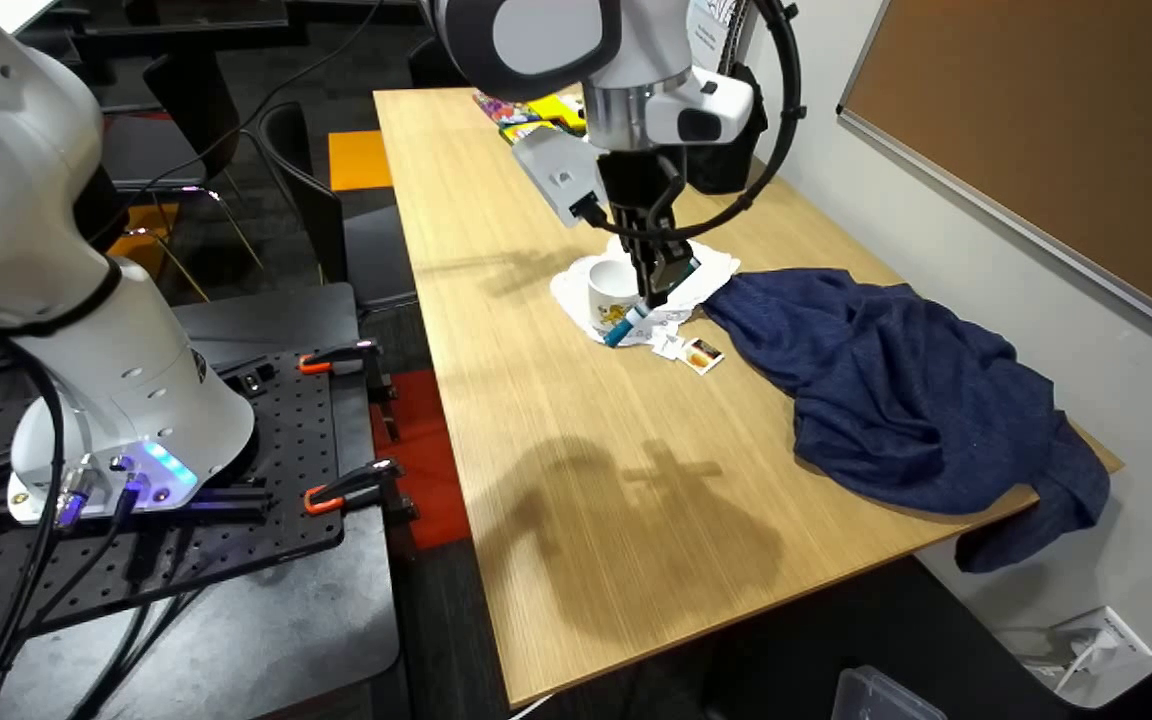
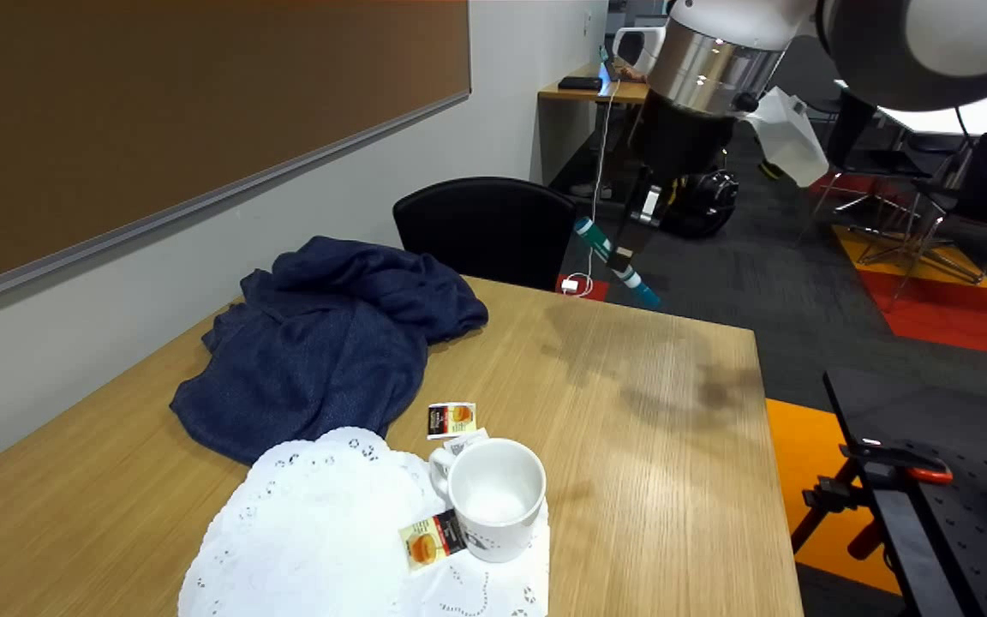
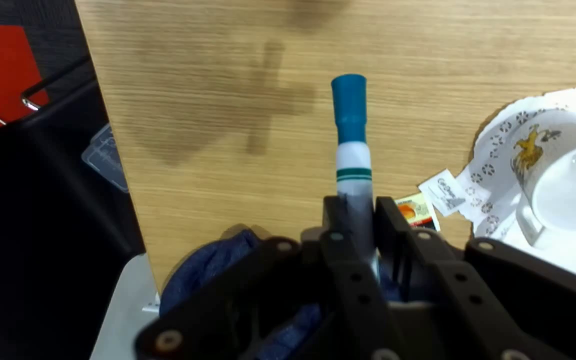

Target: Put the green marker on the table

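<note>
Pinching the marker (image 3: 352, 155) near its middle, our claw (image 3: 358, 209) holds it aslant above the table (image 2: 613, 506), not yet down. We see both ends jut free, which should suit laying it flat, though the slant may land one end first. The pale wood bears the cup (image 2: 496, 504), a doily (image 2: 314, 523) under it likely as a mat, and a blue cloth (image 2: 314, 351) heaped toward the wall (image 2: 511, 128). Around it stand dark chairs (image 2: 487, 230); the wall carries a corkboard (image 2: 194, 111).

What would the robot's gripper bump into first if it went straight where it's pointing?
Probably the wooden table: the gripper points down at it, and the green marker it holds would likely touch first. Depth is hard to judge.
</note>
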{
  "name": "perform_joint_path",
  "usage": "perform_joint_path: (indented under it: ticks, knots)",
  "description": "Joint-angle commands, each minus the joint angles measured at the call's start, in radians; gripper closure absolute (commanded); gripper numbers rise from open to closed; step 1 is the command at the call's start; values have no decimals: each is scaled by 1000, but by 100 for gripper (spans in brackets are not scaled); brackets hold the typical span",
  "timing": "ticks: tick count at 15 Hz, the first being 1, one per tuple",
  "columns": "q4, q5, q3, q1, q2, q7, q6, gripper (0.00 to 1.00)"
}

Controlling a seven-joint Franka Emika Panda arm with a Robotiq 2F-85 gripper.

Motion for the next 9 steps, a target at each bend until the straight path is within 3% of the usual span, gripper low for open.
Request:
perform_joint_path:
  ticks: [1,5,9]
  knots:
    - [56,40,-35,-23,20,-147,-132,95]
    - [95,24,-54,-41,82,-198,-196,95]
    - [114,16,-56,-52,179,-203,-176,95]
